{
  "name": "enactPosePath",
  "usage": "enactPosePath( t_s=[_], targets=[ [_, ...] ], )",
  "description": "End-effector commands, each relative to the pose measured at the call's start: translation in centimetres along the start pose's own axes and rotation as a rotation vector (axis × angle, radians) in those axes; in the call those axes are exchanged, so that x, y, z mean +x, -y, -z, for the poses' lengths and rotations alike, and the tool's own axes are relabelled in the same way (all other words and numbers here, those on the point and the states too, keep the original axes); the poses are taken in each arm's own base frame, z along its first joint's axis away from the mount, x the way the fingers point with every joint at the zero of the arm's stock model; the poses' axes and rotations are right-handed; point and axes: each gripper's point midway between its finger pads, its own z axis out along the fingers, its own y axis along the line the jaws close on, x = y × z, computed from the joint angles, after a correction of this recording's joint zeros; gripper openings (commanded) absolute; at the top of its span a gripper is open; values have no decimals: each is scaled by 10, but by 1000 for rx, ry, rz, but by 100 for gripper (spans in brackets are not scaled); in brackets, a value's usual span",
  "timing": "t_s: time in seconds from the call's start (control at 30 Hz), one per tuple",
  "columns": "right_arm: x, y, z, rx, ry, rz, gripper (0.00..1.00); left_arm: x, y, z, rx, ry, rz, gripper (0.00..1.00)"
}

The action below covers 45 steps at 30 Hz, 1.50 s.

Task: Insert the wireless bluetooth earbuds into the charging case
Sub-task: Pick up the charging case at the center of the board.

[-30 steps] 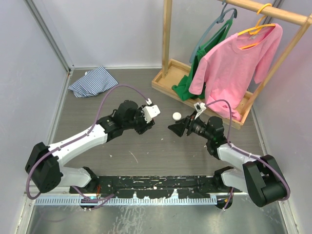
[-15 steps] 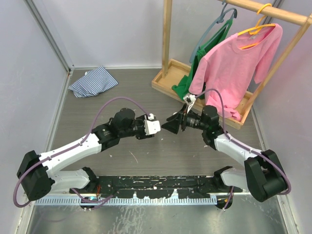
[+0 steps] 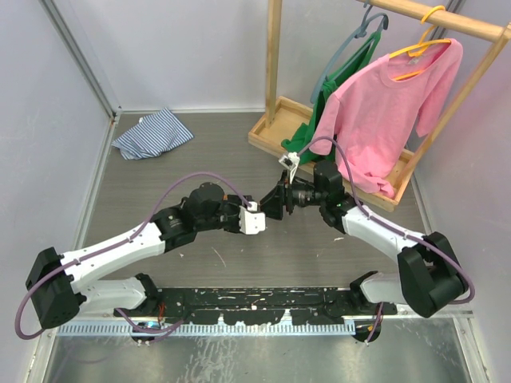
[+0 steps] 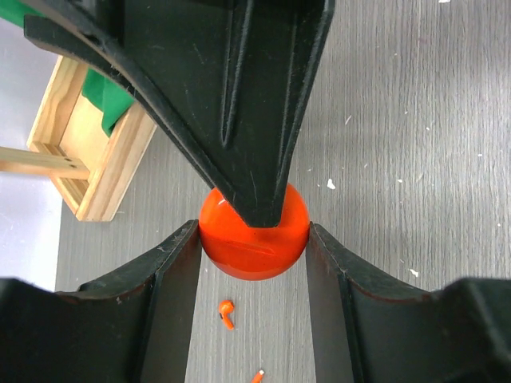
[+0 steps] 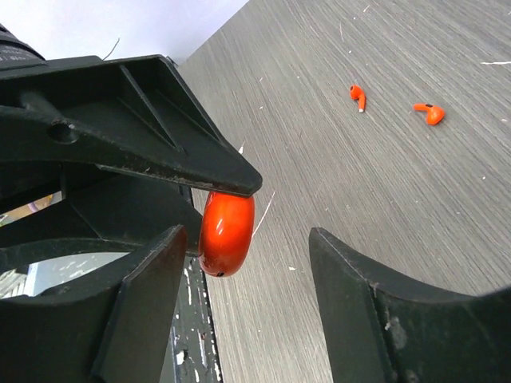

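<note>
The glossy orange round charging case hangs above the grey wood-grain bench, clamped by its rim between the two fingers of the left claw. Its flat face is turned toward the left wrist camera. The right claw meets it head-on from the opposite side with its fingers apart. From the right wrist the case shows edge-on, just beside one of those fingers and well apart from the other. From the left wrist, one right finger overlaps the top of the case's face. The coming move likely turns on this crossing: the right claw straddles the thin way of the disc while the left grips its width. The two small orange plastic earbuds lie loose on the bench beneath, near each other but not touching, and neither claw is on them. The wooden clothes rack base, pink T-shirt and striped cloth sit well apart and do not obstruct.
</note>
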Motion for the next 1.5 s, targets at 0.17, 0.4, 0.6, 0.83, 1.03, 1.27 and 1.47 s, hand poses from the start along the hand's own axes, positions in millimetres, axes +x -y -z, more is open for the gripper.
enactPosePath(
  t_s=[0.17,0.4,0.6,0.83,1.03,1.27,1.47],
  targets=[
    [-10,-8,-8,-40,-39,70,61,-13,-10,6,-32,9,-77,34],
    [-1,-11,-13,-72,-74,73,52,-13,-9,5,-30,-1,-93,35],
    [3,-13,-16,-89,-99,74,41,-13,-8,5,-31,-7,-97,36],
    [4,-12,-16,-84,-102,98,18,-10,-10,4,-48,-21,-90,40],
    [-1,-5,-12,-32,-77,135,10,-6,-14,5,-95,-21,-81,54],
    [-23,6,8,61,28,170,6,-2,-20,7,-171,-11,-49,69],
    [-33,6,19,115,131,201,6,-6,-34,11,-295,43,69,74]
  ],
)
